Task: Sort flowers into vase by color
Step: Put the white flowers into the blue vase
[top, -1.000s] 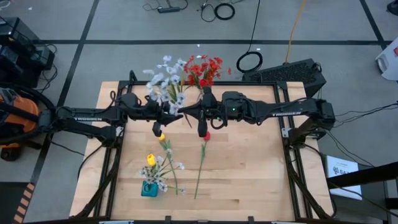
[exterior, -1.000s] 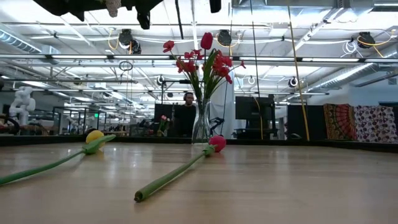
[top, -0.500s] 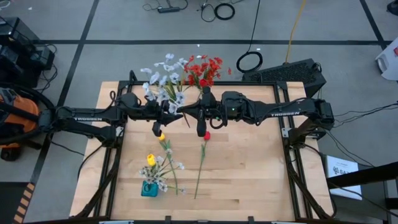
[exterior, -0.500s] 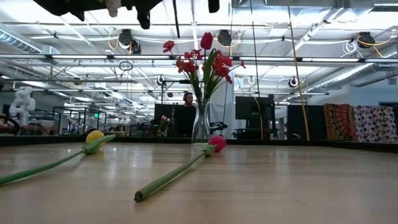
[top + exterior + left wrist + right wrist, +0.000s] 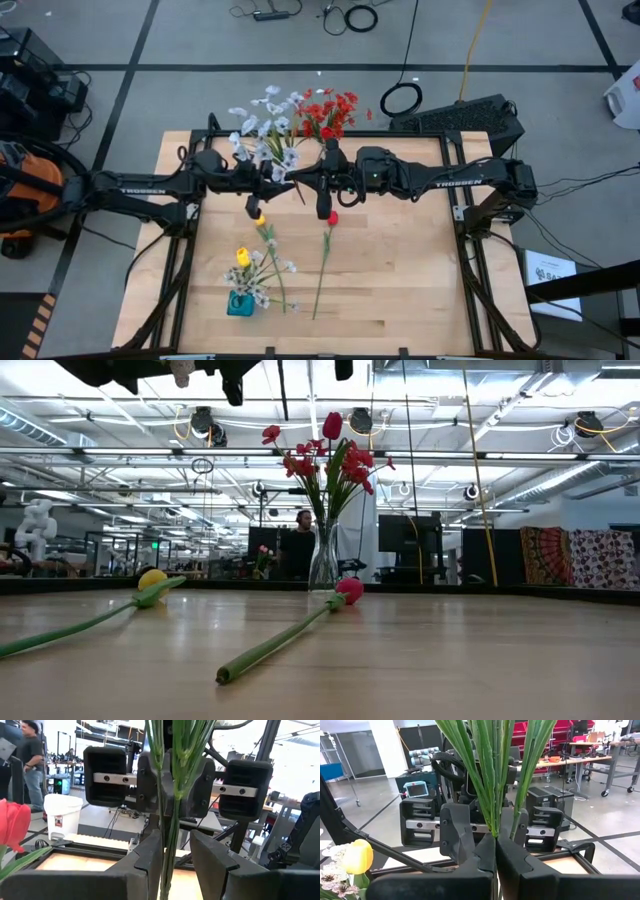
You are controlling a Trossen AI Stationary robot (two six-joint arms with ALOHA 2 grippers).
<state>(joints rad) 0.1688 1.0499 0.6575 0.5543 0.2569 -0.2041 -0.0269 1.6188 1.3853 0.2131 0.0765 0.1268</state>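
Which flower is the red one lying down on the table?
Find the wooden table, then the spot just below the two grippers at its middle. The red tulip lies flat there, its long green stem running toward the near edge. The flower beside it is yellow.

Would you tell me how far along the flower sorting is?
Done: red flowers in the clear vase; yellow tulip and pale blossoms in the teal vase. In hand: right hand grips the white spray, left hand alongside. Left: loose yellow tulip and loose red tulip lying on the table.
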